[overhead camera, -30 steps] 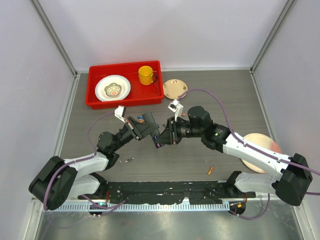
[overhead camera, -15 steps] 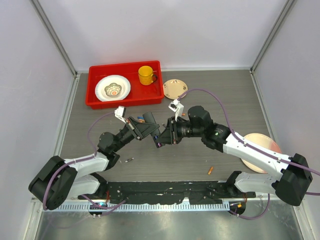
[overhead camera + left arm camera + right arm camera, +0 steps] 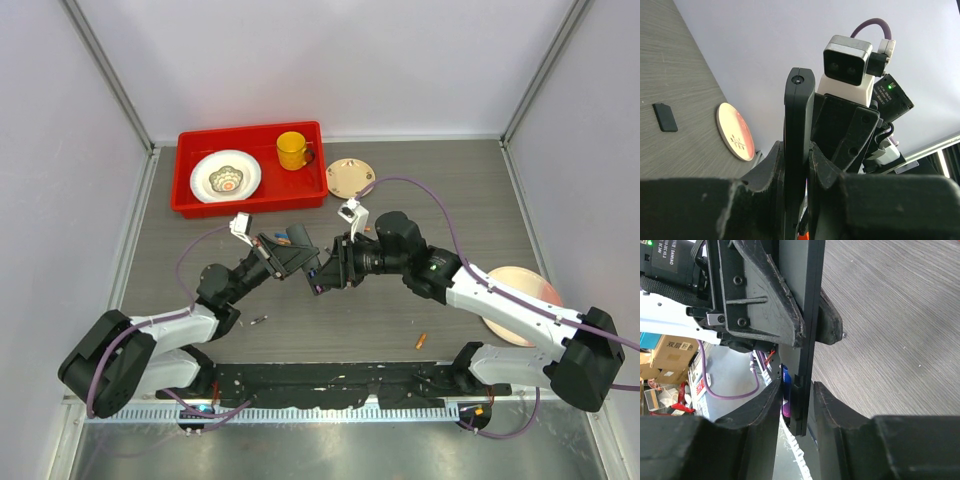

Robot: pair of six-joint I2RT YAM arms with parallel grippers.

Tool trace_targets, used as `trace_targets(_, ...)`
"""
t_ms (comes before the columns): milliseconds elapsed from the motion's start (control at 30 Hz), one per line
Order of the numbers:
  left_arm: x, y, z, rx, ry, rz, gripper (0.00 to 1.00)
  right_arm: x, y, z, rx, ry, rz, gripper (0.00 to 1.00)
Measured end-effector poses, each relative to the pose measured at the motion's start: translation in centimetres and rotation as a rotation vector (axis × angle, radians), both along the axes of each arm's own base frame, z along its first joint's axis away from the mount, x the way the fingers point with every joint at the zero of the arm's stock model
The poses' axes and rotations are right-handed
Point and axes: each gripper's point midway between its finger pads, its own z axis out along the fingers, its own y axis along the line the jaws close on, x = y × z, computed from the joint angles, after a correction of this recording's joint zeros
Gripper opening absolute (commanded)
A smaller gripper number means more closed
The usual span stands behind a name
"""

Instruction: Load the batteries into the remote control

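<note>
The remote control (image 3: 799, 110) is a slim black bar, held edge-on above the table by my left gripper (image 3: 796, 150), which is shut on it. In the top view the left gripper (image 3: 298, 256) and right gripper (image 3: 323, 277) meet nose to nose at mid-table. The right gripper (image 3: 796, 387) straddles the remote's (image 3: 808, 330) end. A purple-blue battery (image 3: 786, 390) lies against the remote's inner face beside the left finger (image 3: 760, 410). The right finger stands off the remote with a visible gap. An orange battery (image 3: 421, 341) and another small one (image 3: 258, 320) lie on the table.
The small black back cover (image 3: 665, 116) lies on the table near a pinkish plate (image 3: 735, 131). A red tray (image 3: 190, 205) with a white plate (image 3: 225, 177) and a yellow cup (image 3: 292, 150) stands at the back left. A tan coaster (image 3: 350, 177) lies beside it.
The right gripper's jaws have widened a little around the remote's end. Both arms have stayed nearly where they were.
</note>
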Motion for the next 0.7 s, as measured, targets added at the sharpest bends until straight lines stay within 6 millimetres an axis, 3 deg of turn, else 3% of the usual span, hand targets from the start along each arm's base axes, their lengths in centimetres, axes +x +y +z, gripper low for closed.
trace_targets(300,-0.08,-0.11,0.08,-0.004,0.001,0.002,0.0,0.34,-0.19,-0.33,-0.016,0.002,-0.024,0.52)
trace_targets(700,-0.21,-0.11,0.38,-0.007,-0.02,0.003,0.0,0.9,-0.98,0.41,-0.012,-0.007,-0.063,0.56)
